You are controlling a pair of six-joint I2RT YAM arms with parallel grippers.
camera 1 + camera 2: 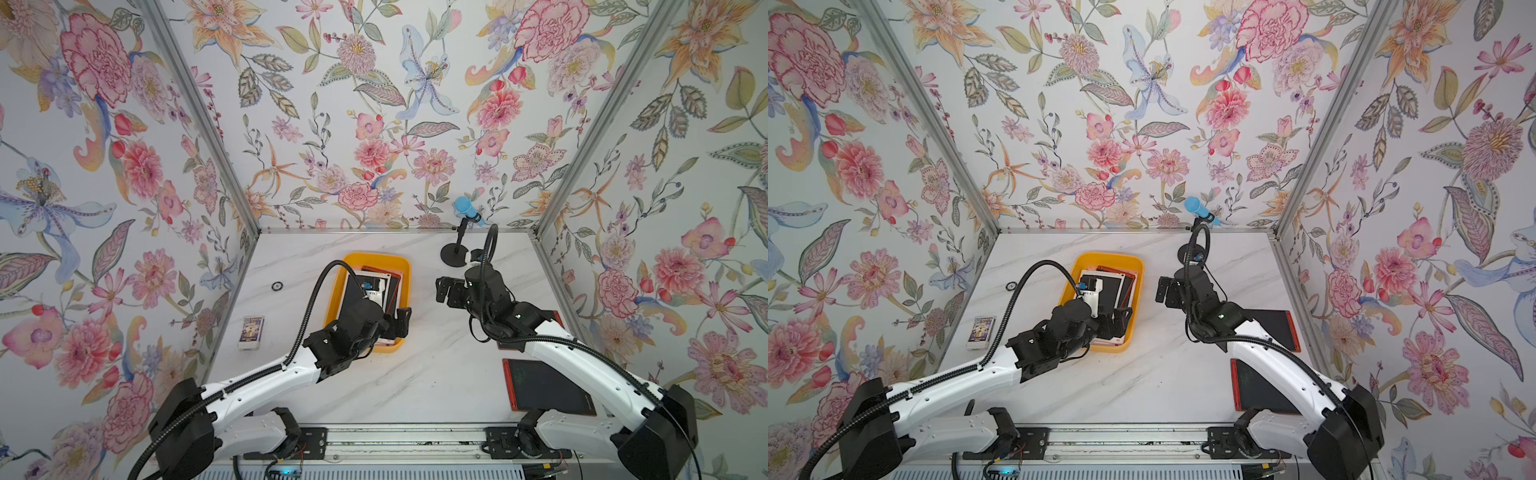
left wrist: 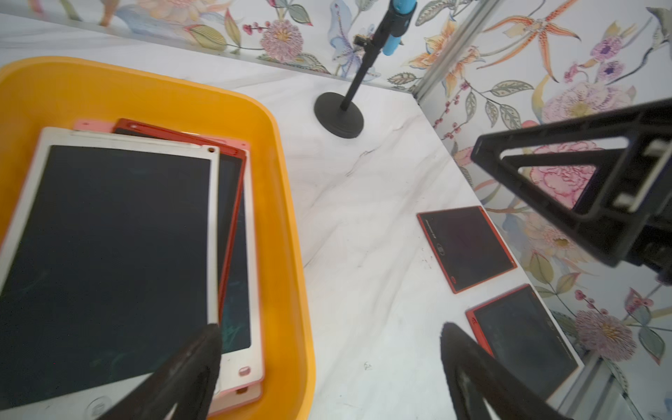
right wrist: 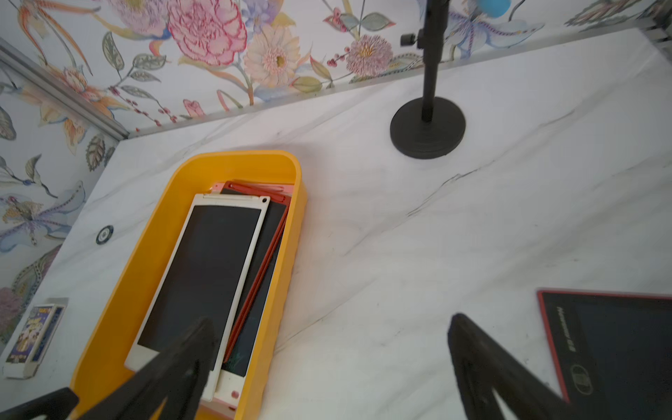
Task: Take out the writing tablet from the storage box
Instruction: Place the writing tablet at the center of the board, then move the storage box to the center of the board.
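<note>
The storage box is a yellow-orange tray left of the table's middle. In it lies a stack of writing tablets: a white-framed one on top, a red-framed one under it, and a pale pink-white one lowest. My left gripper is open and empty at the box's near right corner. One finger hangs over the tablets and the other over the bare table outside the wall. My right gripper is open and empty above the table, right of the box.
Two red-framed tablets lie on the table at the right, the farther one partly under my right arm. A black stand with a blue microphone is at the back. At the left lie a card box and a small ring.
</note>
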